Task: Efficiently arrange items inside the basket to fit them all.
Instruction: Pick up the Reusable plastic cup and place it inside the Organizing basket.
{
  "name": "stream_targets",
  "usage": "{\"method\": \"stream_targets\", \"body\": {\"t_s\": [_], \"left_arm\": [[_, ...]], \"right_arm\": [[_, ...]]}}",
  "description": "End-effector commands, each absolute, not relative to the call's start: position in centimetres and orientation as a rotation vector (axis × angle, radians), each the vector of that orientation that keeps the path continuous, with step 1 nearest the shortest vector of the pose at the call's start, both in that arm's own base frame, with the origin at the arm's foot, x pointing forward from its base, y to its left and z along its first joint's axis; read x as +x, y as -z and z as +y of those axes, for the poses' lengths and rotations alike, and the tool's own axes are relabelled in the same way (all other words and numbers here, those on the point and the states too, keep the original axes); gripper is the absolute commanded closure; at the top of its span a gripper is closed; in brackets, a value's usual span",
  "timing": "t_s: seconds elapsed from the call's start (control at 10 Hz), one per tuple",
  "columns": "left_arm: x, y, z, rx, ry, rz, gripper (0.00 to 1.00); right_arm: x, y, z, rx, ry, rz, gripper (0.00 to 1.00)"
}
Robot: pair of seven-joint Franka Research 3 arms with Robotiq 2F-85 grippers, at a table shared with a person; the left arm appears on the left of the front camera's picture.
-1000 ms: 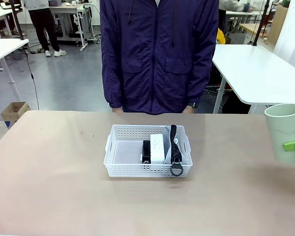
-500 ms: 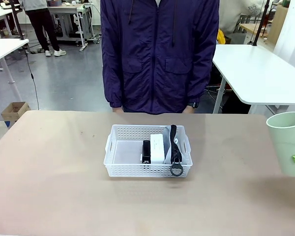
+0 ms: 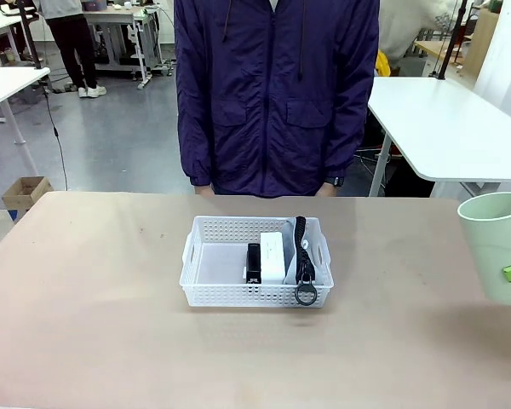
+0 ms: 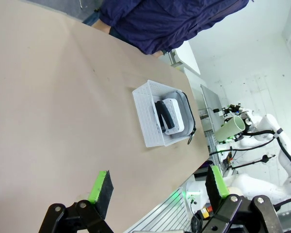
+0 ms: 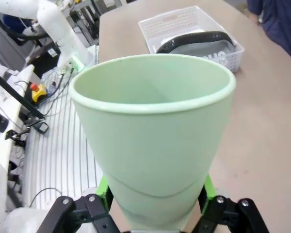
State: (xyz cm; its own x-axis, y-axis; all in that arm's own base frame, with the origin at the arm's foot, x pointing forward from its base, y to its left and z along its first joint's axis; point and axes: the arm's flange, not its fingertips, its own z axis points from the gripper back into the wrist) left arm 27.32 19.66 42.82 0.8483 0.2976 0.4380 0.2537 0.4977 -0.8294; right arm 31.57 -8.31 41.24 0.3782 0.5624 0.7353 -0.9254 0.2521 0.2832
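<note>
A matte tan table (image 3: 94,324) fills the lower half of the front view, bare apart from a few small dark specks at about 9 o'clock from the white basket (image 3: 206,292), which sits near the table's middle. Inside the basket the black stapler (image 3: 253,262) lies just beside the small white box (image 3: 272,254), and the grey pouch (image 3: 317,266) takes the 3 o'clock side, its black strap (image 3: 302,247) running toward the near wall with the ring (image 3: 306,294) hanging over the rim. At 12 o'clock from the basket a person in a dark purple jacket (image 3: 277,94) stands at the far edge. Behind are a grey floor, white work tables at 10 and 2 o'clock, and a cardboard box (image 3: 24,192) on the floor at 9 o'clock. At 3 o'clock, well apart from the basket, the pale green cup (image 3: 496,247) is raised off the table; the right gripper (image 5: 155,194) clasps its lower body between green pads, though its base is hidden. The left gripper (image 4: 157,187) hangs above bare table, jaws spread wide, holding nothing.
</note>
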Motion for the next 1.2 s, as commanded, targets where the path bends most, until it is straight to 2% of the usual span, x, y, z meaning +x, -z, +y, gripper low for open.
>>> {"method": "stream_targets", "body": {"t_s": [0.0, 0.2, 0.4, 0.5, 0.7, 0.9, 1.0, 1.1], "left_arm": [[27.5, -42.9, 19.7, -1.081, -0.014, -0.612, 0.0], [27.5, -42.9, 19.7, -1.081, -0.014, -0.612, 0.0], [27.5, -42.9, 19.7, -1.081, -0.014, -0.612, 0.0], [27.5, -42.9, 19.7, -1.081, -0.014, -0.612, 0.0], [27.5, -42.9, 19.7, -1.081, -0.014, -0.612, 0.0], [27.5, -42.9, 19.7, -1.081, -0.014, -0.612, 0.0], [27.5, -42.9, 19.7, -1.081, -0.014, -0.612, 0.0], [27.5, -42.9, 19.7, -1.081, -0.014, -0.612, 0.0]], "right_arm": [[30.1, -45.7, -0.8, 0.74, -1.127, -0.476, 0.17], [29.6, -48.4, 6.9, 0.771, -1.069, -0.328, 0.17], [30.1, -50.5, 15.0, 0.814, -0.979, -0.287, 0.17], [30.9, -51.6, 19.5, 0.863, -0.78, -0.287, 0.17], [32.8, -52.6, 27.3, 0.78, -0.505, -0.231, 0.17], [35.0, -52.7, 32.6, 0.606, -0.306, -0.253, 0.17], [36.5, -52.7, 34.6, 0.539, -0.271, -0.244, 0.17], [37.9, -52.3, 36.1, 0.534, -0.266, -0.151, 0.17]]}}
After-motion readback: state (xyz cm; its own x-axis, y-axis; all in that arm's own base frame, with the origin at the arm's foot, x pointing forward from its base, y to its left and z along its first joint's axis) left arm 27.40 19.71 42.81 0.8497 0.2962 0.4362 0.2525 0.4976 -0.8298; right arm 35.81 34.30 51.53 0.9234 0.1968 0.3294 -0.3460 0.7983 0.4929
